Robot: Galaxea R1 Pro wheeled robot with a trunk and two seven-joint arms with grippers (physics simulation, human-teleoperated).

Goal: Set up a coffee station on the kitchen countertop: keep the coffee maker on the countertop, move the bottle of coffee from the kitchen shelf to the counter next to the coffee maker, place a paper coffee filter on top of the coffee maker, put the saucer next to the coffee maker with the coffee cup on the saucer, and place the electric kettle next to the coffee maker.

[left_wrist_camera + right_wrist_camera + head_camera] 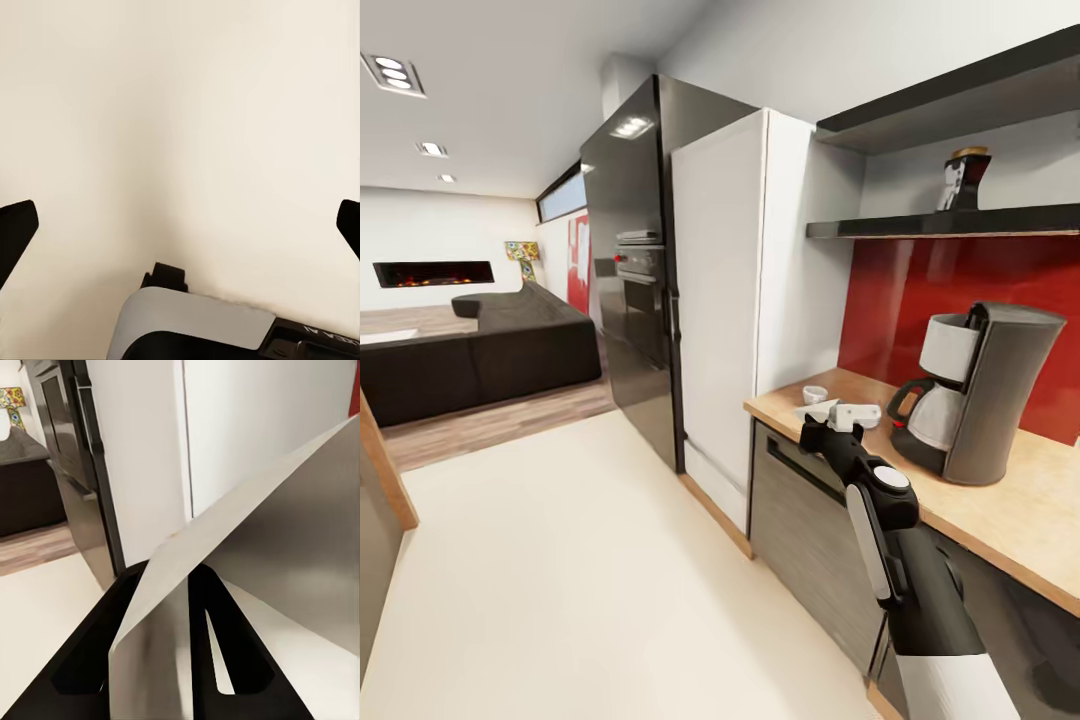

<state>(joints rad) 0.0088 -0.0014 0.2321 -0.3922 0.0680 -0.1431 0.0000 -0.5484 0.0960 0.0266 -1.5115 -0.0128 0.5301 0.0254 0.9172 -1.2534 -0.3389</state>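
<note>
The right gripper (838, 418) hangs over the floor in front of the wooden countertop (1000, 510), and in the right wrist view its two dark fingers (217, 652) are closed on a thin, pale sheet, the paper coffee filter (247, 585), which fans out wide beyond them. The filter is judged very light and floppy, easily creased or torn, so a pinch near one edge suits it, and it will likely need to be lowered gently to settle flat.

Its target, the coffee maker (985, 390), stands on the countertop against the red backsplash (960, 290), a short way beyond the gripper, with its glass carafe (932, 412) seated in front. The top of the machine looks bare.

A small white cup (815, 394) sits on the countertop just behind the gripper, close enough to be knocked. On the black wall shelf (950, 227) above stands a dark bottle of coffee (964, 180). A tall white cabinet (760, 300) rises at the counter's end.

In the left wrist view the left gripper (180, 225) has its fingertips spread far apart over plain cream floor (150, 112), with nothing between them.
</note>
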